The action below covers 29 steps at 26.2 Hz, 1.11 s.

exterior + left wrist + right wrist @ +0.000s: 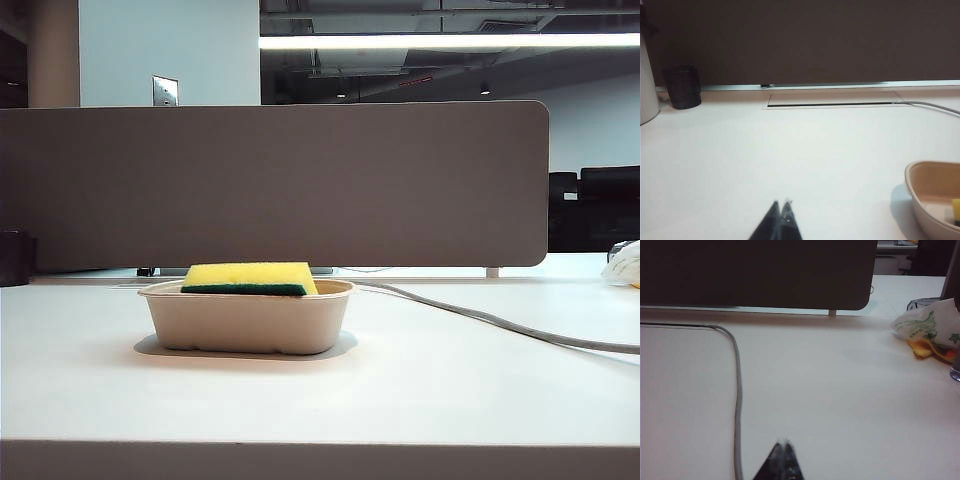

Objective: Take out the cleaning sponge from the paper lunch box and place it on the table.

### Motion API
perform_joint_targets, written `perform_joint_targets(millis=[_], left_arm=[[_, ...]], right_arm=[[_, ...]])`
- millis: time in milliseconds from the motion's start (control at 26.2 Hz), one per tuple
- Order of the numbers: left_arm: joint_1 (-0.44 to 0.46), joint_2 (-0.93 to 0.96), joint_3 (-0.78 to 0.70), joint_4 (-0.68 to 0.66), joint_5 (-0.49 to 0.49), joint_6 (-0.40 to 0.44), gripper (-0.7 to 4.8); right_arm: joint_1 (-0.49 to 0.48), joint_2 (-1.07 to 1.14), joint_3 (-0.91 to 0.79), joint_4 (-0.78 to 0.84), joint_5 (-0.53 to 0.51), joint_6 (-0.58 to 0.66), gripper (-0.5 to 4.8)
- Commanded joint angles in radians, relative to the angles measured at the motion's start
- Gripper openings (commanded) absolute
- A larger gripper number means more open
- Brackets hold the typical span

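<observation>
Both pincers, left pincer (780, 203) and right pincer (782, 444), hover closed and empty above the white desk (420, 390). The yellow, green-faced cleaning sponge (249, 277) lies in the beige paper lunch box (247, 318). Behind it runs a grey cable (500, 322), then the brown-grey divider panel (280, 185).

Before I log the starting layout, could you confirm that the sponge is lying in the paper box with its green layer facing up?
Not quite: the sponge does lie in the paper box, but its yellow foam faces up and the green layer is underneath, as the exterior view shows.
</observation>
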Motion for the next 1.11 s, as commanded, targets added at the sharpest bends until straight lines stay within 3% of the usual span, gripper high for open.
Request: perform_joint_targets(millis=[38,267,343,496,572,649,687,725,801,840,878,916,992,1107], left_arm=[[0.0,0.0,0.001,0.007,0.003,0.003,-0.04],[0.0,0.001,0.001,0.007,0.003,0.003,-0.04],[0.0,0.001,0.001,0.007,0.003,-0.001,-0.04],[0.0,0.001,0.001,0.007,0.003,-0.049,-0.04],[-0.001,0.001,0.001,0.007,0.006,-0.053,-0.04],[-0.001,0.001,0.001,0.008,0.014,-0.125,-0.02],[-0.001,0.001,0.001,0.009,0.052,-0.232,-0.01],[-0.001,0.001,0.001,0.012,0.084,-0.282,0.04],[-0.001,0.001,0.001,0.032,0.23,-0.4,1.33],[-0.002,0.001,0.002,0.055,0.343,-0.437,2.42],[-0.002,0.001,0.002,0.076,0.42,-0.437,3.16],[-0.002,0.001,0.003,0.127,0.515,-0.435,4.36],[-0.012,0.001,0.027,0.16,0.55,-0.435,4.66],[-0.037,0.031,0.098,0.158,0.534,-0.431,4.66]], right_arm=[[0.0,0.0,0.002,0.016,0.001,0.0,-0.05],[0.008,0.0,0.001,0.017,0.002,0.0,-0.05],[0.076,0.005,0.001,0.018,0.026,0.0,-0.05],[0.388,0.07,0.001,0.017,0.06,0.0,-0.05],[0.477,0.105,0.001,0.016,0.04,0.0,-0.05],[0.529,0.134,0.001,0.017,0.015,0.0,-0.05],[0.552,0.154,0.001,0.016,-0.005,0.0,-0.05],[0.561,0.162,0.001,0.016,-0.006,0.0,-0.05],[0.57,0.169,0.001,0.016,-0.005,0.0,-0.05],[0.57,0.167,0.001,0.017,-0.002,0.0,-0.05],[0.568,0.167,0.001,0.017,-0.002,0.0,-0.05],[0.569,0.167,0.001,0.017,-0.001,0.0,-0.05],[0.569,0.167,0.001,0.017,-0.001,0.0,-0.05],[0.569,0.167,0.001,0.017,-0.001,0.0,-0.05]])
